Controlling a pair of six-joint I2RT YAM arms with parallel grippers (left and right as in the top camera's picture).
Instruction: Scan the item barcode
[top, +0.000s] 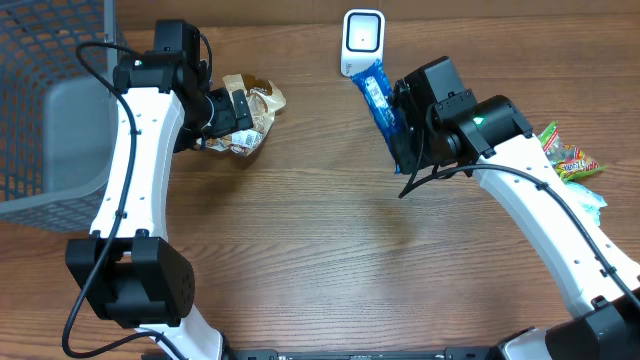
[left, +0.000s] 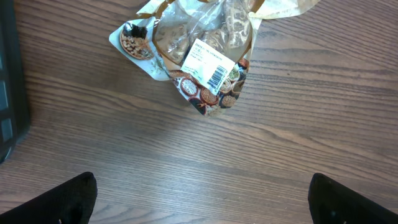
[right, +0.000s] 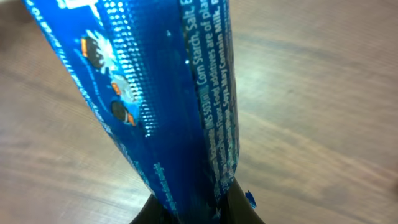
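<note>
Long, narrow packet (right: 168, 93) of glossy blue film, pinched at its lower end between the clenched fingers of the right gripper (right: 199, 208), upper end just beside the rounded white scanner (top: 362, 40). Printed: sandwich-cookie pictures, "Corn Starch, Salt", "May Contain Milk". Left gripper (left: 205, 205) spread wide, holding nothing, above crumpled clear snack bag (left: 205, 56) bearing white barcode label, on wood-grain table (left: 298, 137).

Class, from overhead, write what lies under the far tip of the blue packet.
The lower edge of the white scanner lies beneath the tip of the blue packet. That covered strip of the scanner cannot be seen.
</note>
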